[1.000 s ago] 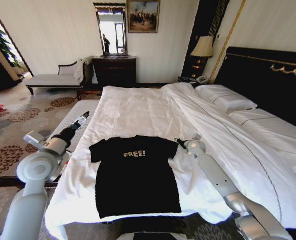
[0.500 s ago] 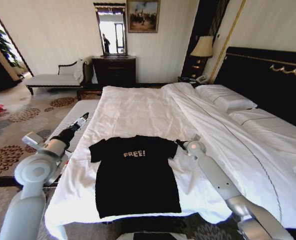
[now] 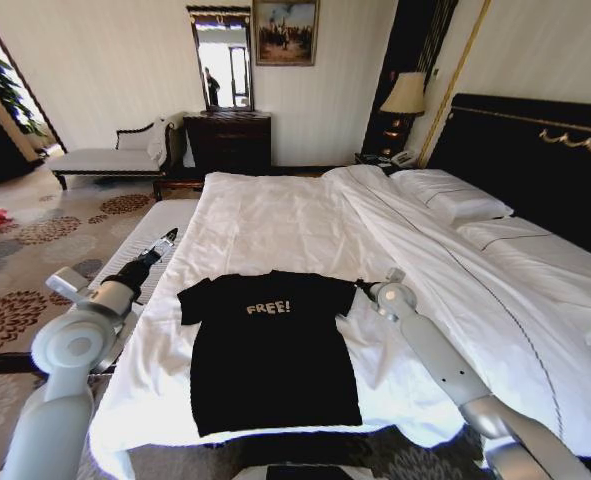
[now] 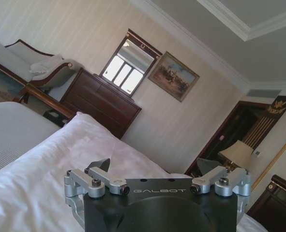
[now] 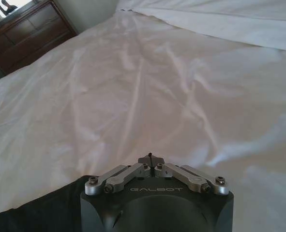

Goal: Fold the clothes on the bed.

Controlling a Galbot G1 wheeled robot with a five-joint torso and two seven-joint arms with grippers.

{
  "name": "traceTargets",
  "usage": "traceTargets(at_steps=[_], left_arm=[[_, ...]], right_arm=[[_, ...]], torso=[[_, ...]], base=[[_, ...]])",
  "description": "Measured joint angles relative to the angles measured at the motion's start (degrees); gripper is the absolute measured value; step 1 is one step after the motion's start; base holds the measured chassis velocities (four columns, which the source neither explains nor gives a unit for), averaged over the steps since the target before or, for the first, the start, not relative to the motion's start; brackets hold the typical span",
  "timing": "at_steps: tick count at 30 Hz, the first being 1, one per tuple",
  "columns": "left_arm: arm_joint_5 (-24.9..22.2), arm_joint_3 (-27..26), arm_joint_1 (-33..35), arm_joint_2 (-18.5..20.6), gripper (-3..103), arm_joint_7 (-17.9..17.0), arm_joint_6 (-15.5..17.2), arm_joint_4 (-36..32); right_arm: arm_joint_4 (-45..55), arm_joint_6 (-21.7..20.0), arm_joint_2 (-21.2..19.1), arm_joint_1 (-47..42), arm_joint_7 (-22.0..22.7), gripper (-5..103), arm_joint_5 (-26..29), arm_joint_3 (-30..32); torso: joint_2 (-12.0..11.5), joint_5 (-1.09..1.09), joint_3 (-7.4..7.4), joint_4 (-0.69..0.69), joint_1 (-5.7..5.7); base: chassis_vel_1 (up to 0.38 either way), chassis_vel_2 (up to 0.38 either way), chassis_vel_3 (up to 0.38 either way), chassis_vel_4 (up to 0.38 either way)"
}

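Note:
The clothes are one black T-shirt [image 3: 270, 350] with white "FREE!" lettering, spread flat and face up near the foot of the white bed [image 3: 275, 215]. My right gripper [image 3: 360, 286] is low over the sheet just beside the shirt's right sleeve. In the right wrist view, the right gripper [image 5: 150, 158] has its fingers closed together over bare sheet, with black cloth [image 5: 41, 212] off to one side. My left gripper [image 3: 165, 240] hangs above the bed's left edge, apart from the shirt. In the left wrist view, the left gripper [image 4: 155, 166] stands spread open and holds nothing.
White pillows [image 3: 450, 195] lie against the black headboard [image 3: 535, 150] on the right. A dark dresser [image 3: 227, 140], a chaise bench [image 3: 105, 155] and a lamp [image 3: 405, 95] stand along the far wall. Patterned carpet [image 3: 35, 250] lies to the left of the bed.
My right gripper has risen slightly, still close to the sleeve. The left arm has barely moved, and the shirt lies as before.

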Motion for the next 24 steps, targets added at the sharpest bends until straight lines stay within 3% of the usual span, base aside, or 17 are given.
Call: traceTargets(at_steps=[13, 24], left_arm=[[-0.1, 0.0, -0.8, -0.3, 100, -0.1, -0.1, 0.9], [0.3, -0.1, -0.8, -0.7, 100, -0.1, -0.1, 2.0]], right_arm=[[5.5, 2.0, 1.0, 0.8, -0.5, 0, -0.6, -5.9], [1.2, 5.2, 7.9, 3.2, -2.6, 0, -4.2, -14.9]], torso=[[0.0, 0.00, 0.00, 0.00, 0.00], [0.0, -0.01, 0.01, 0.01, 0.00]], base=[[0.000, 0.000, 0.000, 0.000], [0.000, 0.000, 0.000, 0.000]])
